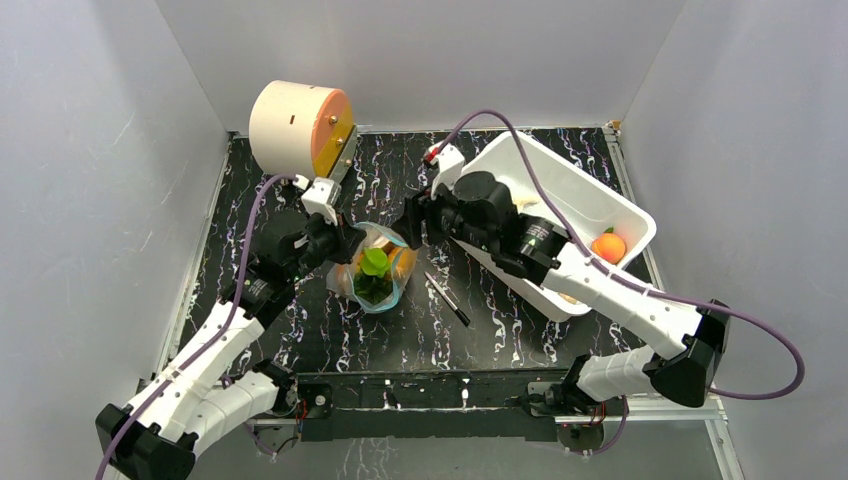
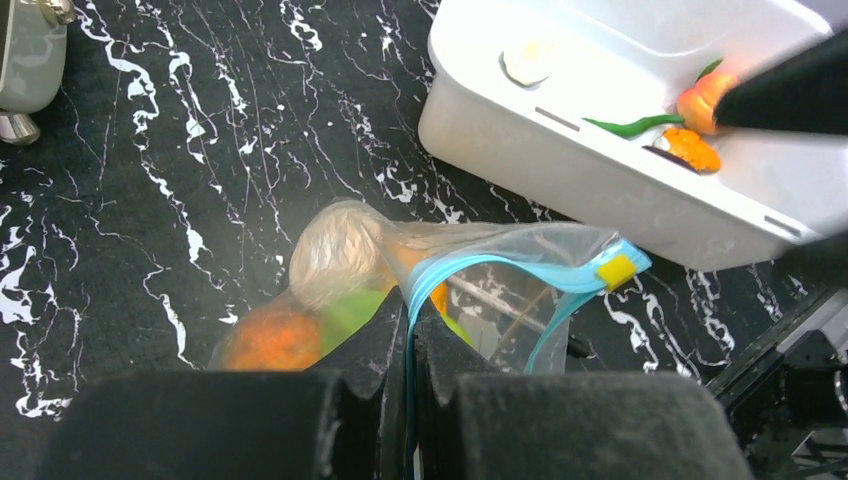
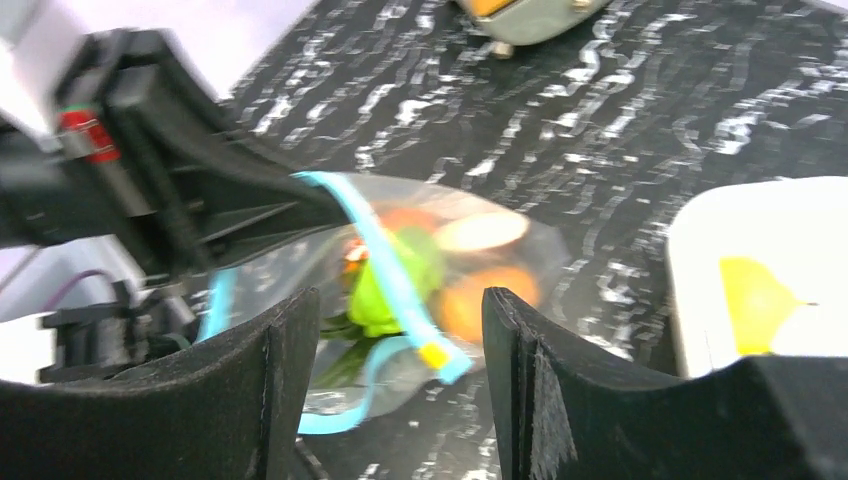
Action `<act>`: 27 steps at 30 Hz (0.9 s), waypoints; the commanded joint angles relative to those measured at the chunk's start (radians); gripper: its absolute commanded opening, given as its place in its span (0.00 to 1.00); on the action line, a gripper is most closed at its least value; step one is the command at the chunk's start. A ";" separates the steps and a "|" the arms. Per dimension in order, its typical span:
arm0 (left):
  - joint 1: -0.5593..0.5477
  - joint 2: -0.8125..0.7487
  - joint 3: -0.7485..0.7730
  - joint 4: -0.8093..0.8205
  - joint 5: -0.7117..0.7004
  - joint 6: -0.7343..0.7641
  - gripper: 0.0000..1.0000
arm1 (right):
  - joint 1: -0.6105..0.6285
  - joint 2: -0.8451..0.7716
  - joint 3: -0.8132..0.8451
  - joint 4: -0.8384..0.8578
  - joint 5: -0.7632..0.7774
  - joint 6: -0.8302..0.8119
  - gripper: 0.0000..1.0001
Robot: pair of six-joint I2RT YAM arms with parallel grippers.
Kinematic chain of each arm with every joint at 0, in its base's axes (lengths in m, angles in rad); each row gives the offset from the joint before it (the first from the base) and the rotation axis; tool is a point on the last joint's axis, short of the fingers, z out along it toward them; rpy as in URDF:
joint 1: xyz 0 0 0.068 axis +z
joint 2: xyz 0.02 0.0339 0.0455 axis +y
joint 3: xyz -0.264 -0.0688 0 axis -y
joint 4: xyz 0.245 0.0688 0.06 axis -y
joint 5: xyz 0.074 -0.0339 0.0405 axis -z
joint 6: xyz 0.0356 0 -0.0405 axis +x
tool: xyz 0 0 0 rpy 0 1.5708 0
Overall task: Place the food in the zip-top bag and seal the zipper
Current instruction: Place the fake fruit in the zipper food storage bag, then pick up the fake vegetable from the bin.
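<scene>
The clear, crinkly zip-top bag (image 1: 380, 290) lies on the black marbled table (image 1: 300, 330) between the two arms. Orange and green toy food (image 1: 375, 262) is already inside it. Its thin blue-teal zipper strip (image 2: 510, 262) runs across from the left arm's side toward the right arm's, ending in a small yellow slider tab (image 2: 617, 270). The two halves of the strip bow apart, so the mouth looks unsealed.

The left gripper (image 2: 410, 335) is clenched on the near end of the strip. The right gripper (image 3: 400, 360) is spread wide, grasping nothing, and in its wrist view the yellow tab end sits between and just beyond its fingers (image 3: 285, 400). I judge the right arm better placed to close on the free end and run along the strip's length.

A thin black pen (image 1: 447, 298) lies just beside the bag, and the white rectangular plastic tub (image 1: 585, 190), with an orange piece left in it, lies farther right.
</scene>
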 commanded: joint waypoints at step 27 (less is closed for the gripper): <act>-0.003 -0.101 -0.145 0.081 0.197 0.258 0.00 | -0.563 0.266 0.110 -0.160 0.329 -0.005 0.57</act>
